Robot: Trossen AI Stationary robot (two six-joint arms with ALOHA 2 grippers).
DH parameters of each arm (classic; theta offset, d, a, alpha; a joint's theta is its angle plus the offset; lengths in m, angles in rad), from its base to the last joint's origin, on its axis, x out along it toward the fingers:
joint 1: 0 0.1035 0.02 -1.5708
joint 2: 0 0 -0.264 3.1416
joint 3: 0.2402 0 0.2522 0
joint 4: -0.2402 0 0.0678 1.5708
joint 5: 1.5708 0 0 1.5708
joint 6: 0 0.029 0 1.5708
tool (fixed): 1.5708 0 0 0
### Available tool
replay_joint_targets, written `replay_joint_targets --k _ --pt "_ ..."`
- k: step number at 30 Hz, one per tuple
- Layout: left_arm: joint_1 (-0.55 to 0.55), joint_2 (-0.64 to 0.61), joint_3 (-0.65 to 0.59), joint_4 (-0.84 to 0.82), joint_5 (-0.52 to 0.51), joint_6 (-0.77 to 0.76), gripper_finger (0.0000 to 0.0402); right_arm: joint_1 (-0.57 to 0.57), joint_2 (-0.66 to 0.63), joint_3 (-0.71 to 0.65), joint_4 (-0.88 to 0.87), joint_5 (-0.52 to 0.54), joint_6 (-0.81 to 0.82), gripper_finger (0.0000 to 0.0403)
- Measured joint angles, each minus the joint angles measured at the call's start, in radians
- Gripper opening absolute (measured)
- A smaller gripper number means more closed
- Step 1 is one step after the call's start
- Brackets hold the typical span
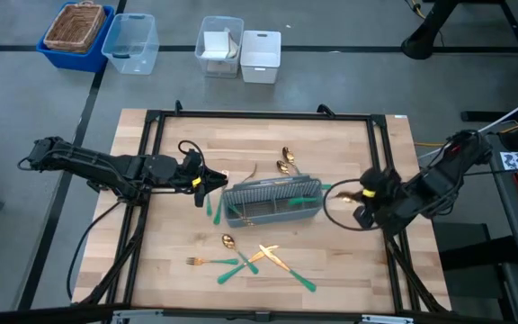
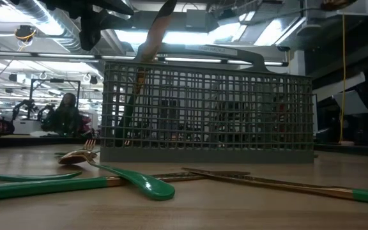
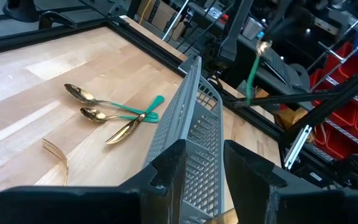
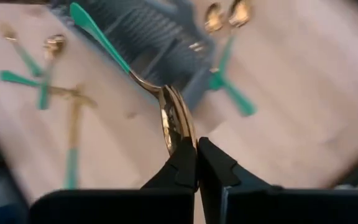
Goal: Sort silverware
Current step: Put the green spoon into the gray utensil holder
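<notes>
Silverware lies in three places on the wooden surface [image 1: 178, 270]. A held spoon [image 4: 169, 118], gold bowl and teal handle, is pinched at the bowl's edge by the right gripper [image 4: 197, 149], jaws closed tight on it; the handle juts out toward the caddy [image 1: 272, 202]. In the high view that gripper [image 1: 364, 193] hangs above the surface just right of the caddy, the spoon's green handle [image 1: 340, 189] reaching toward the caddy's right end. Two gold spoons [image 1: 285, 160] lie crossed on the far side of the caddy, with a fork [image 3: 58, 152] near them, well seen from the left wrist. Nearer the front edge lies a loose cluster [image 1: 252, 259]: a spoon, a fork and crossed teal-handled pieces, apart from the caddy. Two teal handles lie just beside the caddy's left end. One piece stands inside the grey mesh caddy; which compartment cannot be told. Left gripper [image 1: 200, 183] sits at the caddy's left end, jaws part open in the air, above and clear of the end wall [image 3: 188, 124]. Beyond the surface, on the floor: a blue bin [image 1: 75, 36], a clear tub [image 1: 131, 43] and two white containers [image 1: 241, 49].
</notes>
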Motion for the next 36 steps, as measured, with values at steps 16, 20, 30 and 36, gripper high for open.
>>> replay_joint_targets --k 16,20,30,36 --pt "0.0 0.0 0.0 0.003 -0.003 0.004 0.01 -0.18 0.184 -0.009 -0.013 0.134 -0.583 0.0007" --pt "0.0 0.0 0.0 0.003 -0.003 0.011 0.01 -0.214 0.249 -0.009 -0.011 0.17 -0.667 0.001" --pt "0.0 0.0 0.0 0.002 -0.003 0.048 0.01 -0.235 0.334 -0.009 0.112 0.131 -0.818 0.0028" --pt "0.0 0.0 0.0 -0.004 -0.003 0.065 0.01 -0.235 0.334 -0.009 0.195 0.025 -0.866 0.003"
